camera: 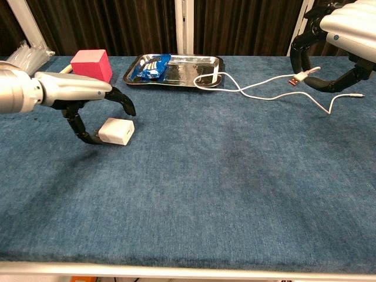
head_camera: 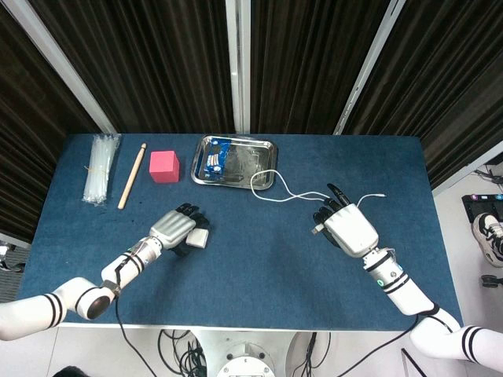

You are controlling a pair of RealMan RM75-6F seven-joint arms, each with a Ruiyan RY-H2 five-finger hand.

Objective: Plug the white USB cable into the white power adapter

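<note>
The white power adapter (head_camera: 200,237) (camera: 116,131) lies flat on the blue table, left of centre. My left hand (head_camera: 176,228) (camera: 79,96) arches over it, thumb touching its left side and fingers spread above it, not closed on it. My right hand (head_camera: 350,230) (camera: 346,28) is raised over the right half of the table and pinches the USB plug (head_camera: 314,230) (camera: 299,76) of the white cable (head_camera: 289,192) (camera: 258,89). The cable trails back to a loop in the tray, and its small far end lies on the table at the right.
A metal tray (head_camera: 267,149) (camera: 131,75) with a blue packet (head_camera: 215,159) (camera: 150,68) stands at the back centre. A pink cube (head_camera: 163,166) (camera: 91,67), a wooden stick (head_camera: 132,176) and a bundle of clear plastic (head_camera: 100,167) lie at the back left.
</note>
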